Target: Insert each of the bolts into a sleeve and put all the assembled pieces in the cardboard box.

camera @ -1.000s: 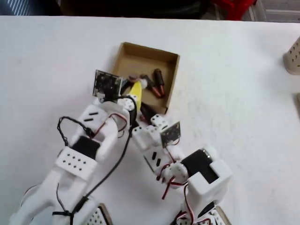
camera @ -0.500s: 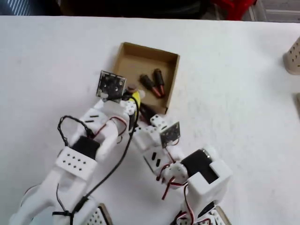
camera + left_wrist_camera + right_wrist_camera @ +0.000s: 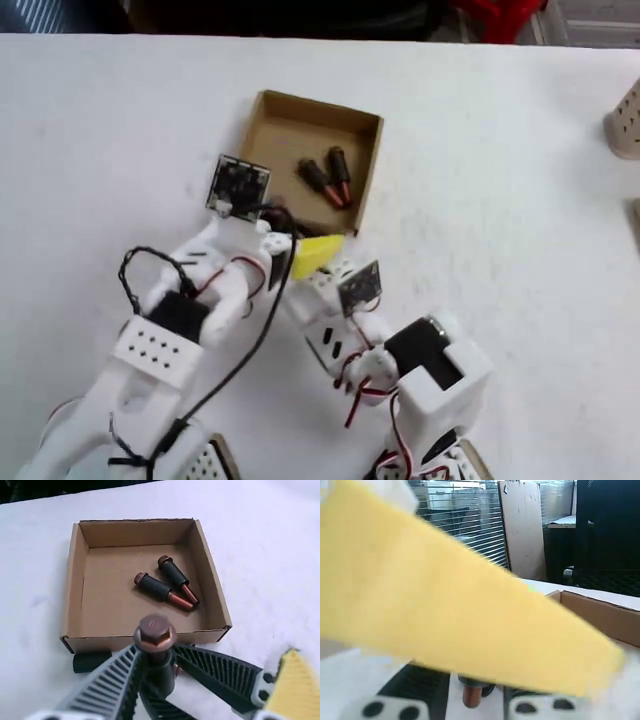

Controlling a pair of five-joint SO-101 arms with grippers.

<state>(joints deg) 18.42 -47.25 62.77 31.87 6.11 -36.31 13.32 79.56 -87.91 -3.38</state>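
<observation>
From the lower left of the high view the left arm [image 3: 160, 340] stretches to the frame's centre. There the left gripper [image 3: 156, 665] has its jaws open beside a bolt [image 3: 154, 631], hex head up. A loose black sleeve [image 3: 90, 661] lies on the white counter [image 3: 500, 200], just beside the cardboard box [image 3: 285, 140] (outside its wall). Two assembled pieces [image 3: 320, 180] lie inside the box, above centre. At lower right the right arm [image 3: 430, 370] ends in the right gripper [image 3: 472, 700]; I cannot tell whether it is open or closed.

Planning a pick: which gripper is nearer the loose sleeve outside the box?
Left. Left gripper, open beside the bolt, is beside the sleeve; right gripper is beyond the bolt.
</observation>
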